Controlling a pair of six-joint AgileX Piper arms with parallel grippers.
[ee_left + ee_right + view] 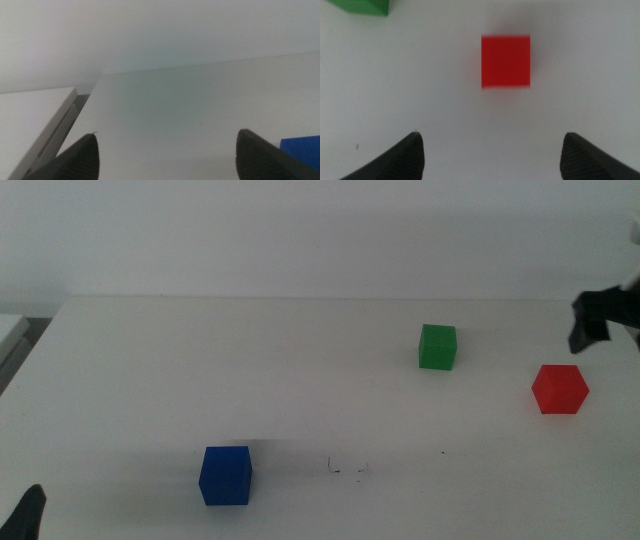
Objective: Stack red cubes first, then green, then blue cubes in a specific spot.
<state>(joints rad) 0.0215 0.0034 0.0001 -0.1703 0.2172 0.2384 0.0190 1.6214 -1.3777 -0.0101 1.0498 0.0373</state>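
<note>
Right gripper (490, 150) hangs open over the red cube (559, 389); nothing is stacked.

The red cube sits on the white table (300, 360) at the right side of the middle view, just in front of the right gripper, whose jaws stand wide apart and hold nothing. The green cube (437, 346) lies near it, to its left and a little farther back, apart from it. The blue cube (225, 475) rests well apart from both, at front left, just left of the scribble marks (345, 469), which lie bare. The left gripper (167, 155) waits at the front left corner, jaws spread wide and empty, the blue cube some way off to its right.
</note>
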